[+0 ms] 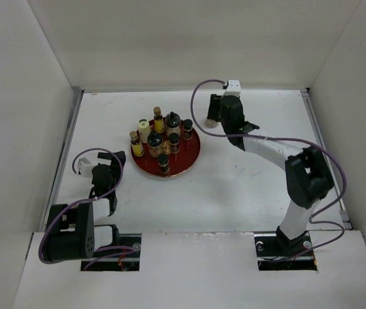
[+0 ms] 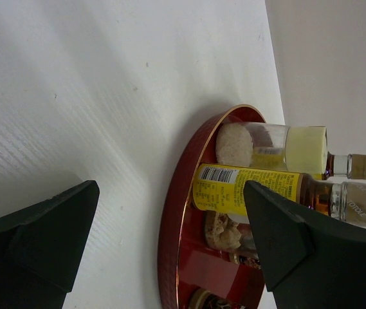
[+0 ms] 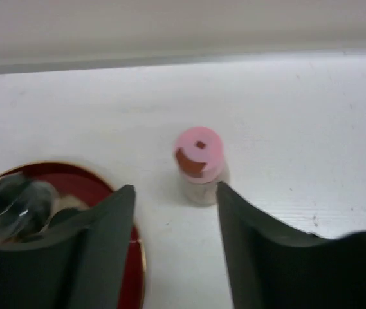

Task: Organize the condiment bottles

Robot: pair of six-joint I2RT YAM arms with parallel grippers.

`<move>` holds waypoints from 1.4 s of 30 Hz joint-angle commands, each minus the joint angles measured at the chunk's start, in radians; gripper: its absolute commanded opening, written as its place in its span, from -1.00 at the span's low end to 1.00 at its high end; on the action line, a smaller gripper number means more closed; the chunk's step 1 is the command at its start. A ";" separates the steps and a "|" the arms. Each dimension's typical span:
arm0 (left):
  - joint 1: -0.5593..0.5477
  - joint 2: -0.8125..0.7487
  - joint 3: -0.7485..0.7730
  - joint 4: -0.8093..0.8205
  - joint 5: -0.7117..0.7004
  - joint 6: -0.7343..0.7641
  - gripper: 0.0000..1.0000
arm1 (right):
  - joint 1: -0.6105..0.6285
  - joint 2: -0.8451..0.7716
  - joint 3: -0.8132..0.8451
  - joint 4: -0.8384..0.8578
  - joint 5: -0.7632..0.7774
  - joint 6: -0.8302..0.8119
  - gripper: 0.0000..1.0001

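Several condiment bottles [image 1: 163, 138], mostly black-capped with amber contents, stand on a round red tray [image 1: 183, 163]. A cream one [image 1: 144, 131] is at its left. A pink-capped bottle [image 3: 199, 164] stands upright on the table right of the tray, just beyond my right fingertips and level with the gap between them; it is barely visible in the top view [image 1: 208, 122]. My right gripper [image 3: 175, 190] [image 1: 213, 118] is open and empty. My left gripper [image 2: 171, 193] [image 1: 110, 159] is open and empty, left of the tray, facing its rim [image 2: 170, 212], a yellow-labelled bottle [image 2: 234, 188] and the cream bottle [image 2: 279, 145].
White walls enclose the table on the left, back and right. The tray's right rim [image 3: 128, 238] lies under my right gripper's left finger. The right arm's elbow [image 1: 308, 177] stands over the right side of the table.
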 commanded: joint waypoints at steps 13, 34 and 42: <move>0.003 0.040 0.038 0.051 0.017 0.004 1.00 | -0.113 0.319 0.346 -0.134 -0.109 -0.030 0.56; 0.006 0.037 0.034 0.063 0.022 0.004 1.00 | -0.071 0.103 0.135 0.034 -0.025 -0.002 -0.09; 0.003 0.037 0.035 0.063 0.022 0.004 1.00 | 0.073 -0.138 -0.117 0.034 -0.009 0.088 -0.13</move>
